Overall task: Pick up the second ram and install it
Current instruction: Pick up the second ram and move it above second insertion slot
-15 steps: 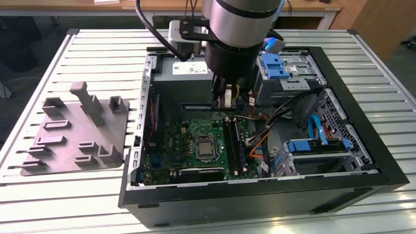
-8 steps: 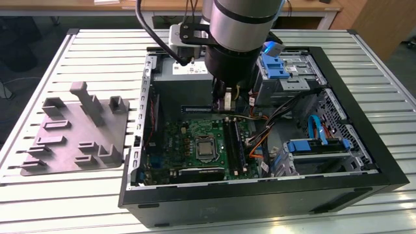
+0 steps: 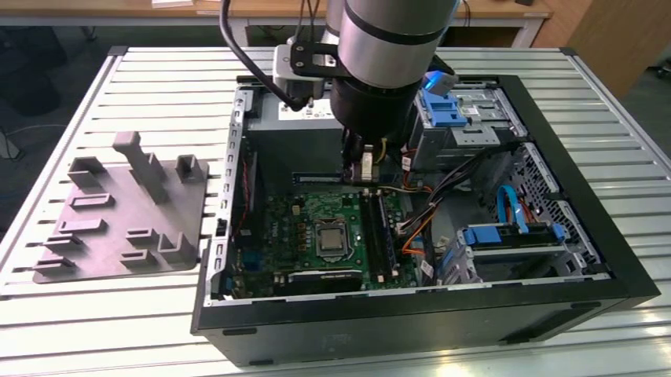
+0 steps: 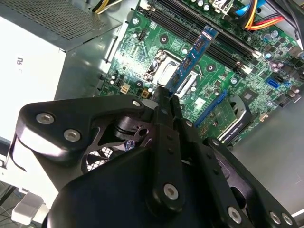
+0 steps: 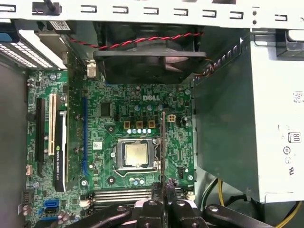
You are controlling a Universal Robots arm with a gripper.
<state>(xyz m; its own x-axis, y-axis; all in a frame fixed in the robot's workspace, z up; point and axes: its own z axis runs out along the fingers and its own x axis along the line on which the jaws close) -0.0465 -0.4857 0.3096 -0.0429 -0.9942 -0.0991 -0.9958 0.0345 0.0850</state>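
Between the jaws of the black gripper (image 4: 166,95), which are pinched shut across it, nearer the middle, is the second ram (image 4: 192,59), a long, thin, flat green-and-blue memory stick. The rest of its length reaches out on both sides of the fingertips, unsupported. In the first wrist view the stick (image 5: 163,147) shows edge-on, one free end over the green circuit board (image 5: 118,104), just beside the square silver processor socket (image 5: 135,154). The long black memory slots (image 4: 223,40) lie below the jaws, with the stick crossing above them.

With so narrow a hold, any brush of a free end could lever the stick askew in the pinch. Because the stick crosses the slots, I judge that a descent would drive it against their tops. Off-line, it could jam on the slot walls. The grey metal power supply box (image 5: 228,133) flanks the jaws closely, leaving little room to swing.
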